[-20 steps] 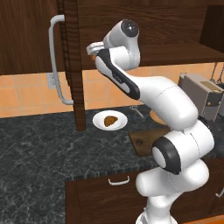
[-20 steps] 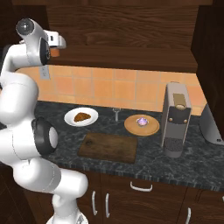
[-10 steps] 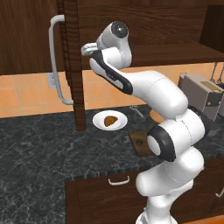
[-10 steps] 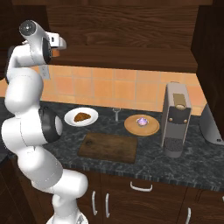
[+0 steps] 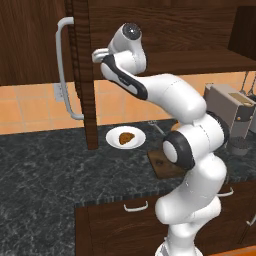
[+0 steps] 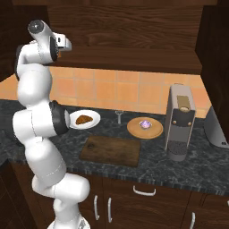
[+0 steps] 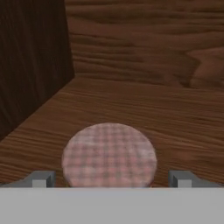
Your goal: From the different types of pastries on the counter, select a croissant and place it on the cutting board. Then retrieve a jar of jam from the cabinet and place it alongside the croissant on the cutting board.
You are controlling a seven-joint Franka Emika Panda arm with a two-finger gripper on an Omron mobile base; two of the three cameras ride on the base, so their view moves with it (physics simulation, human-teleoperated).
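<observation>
Two fingertips [image 7: 41, 178] stand wide apart, one each side of jar [image 7: 109, 154] lid; we see no grip on it. Jar sits on cabinet [image 7: 131, 100] shelf, near left wall in hand view. Gripper [image 7: 110, 179] reaches into cabinet at top of raised arm. Croissant [image 5: 126, 137] lies on white plate [image 5: 114, 142] on counter [image 5: 45, 170], beside empty board [image 6: 112, 151]. Cupcake [image 6: 144, 124] sits on tan plate [image 6: 145, 129].

no readable text, labels, brands or numbers anywhere
</observation>
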